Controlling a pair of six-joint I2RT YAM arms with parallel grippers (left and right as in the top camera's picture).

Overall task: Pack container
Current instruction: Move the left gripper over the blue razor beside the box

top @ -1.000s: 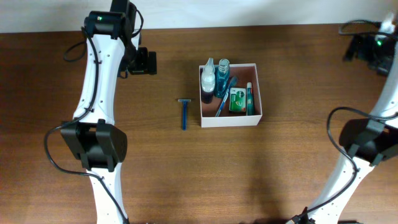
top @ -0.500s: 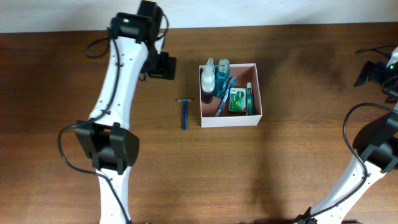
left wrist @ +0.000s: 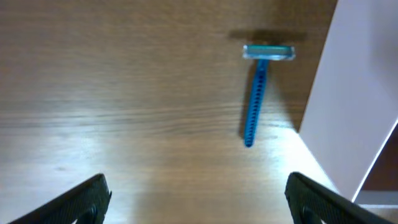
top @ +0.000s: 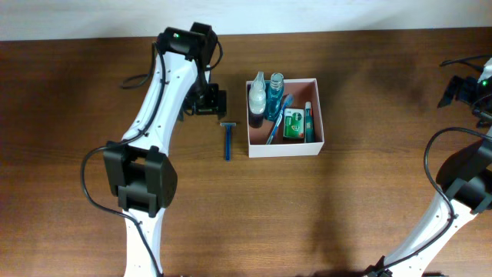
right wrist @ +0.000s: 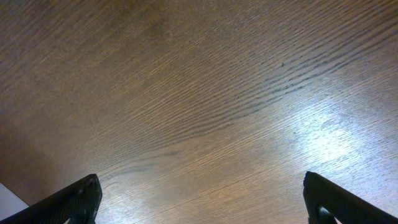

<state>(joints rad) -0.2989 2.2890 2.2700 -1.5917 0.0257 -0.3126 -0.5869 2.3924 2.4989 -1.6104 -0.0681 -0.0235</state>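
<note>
Swinging in from the far left corner, your left arm (top: 165,85) is now bringing its jaws, wide apart and empty, over the desk (top: 346,215) just beside the head of the blue ribbed plastic razor (left wrist: 256,93), apparently the last loose item. Your right arm (top: 442,211) is idling over bare wood grain, jaws also apart. Just right of the razor, the thin-walled white container (top: 285,149) is sitting, already holding bottles (top: 266,92), a tube (top: 308,121) and a green packet (top: 292,123).
</note>
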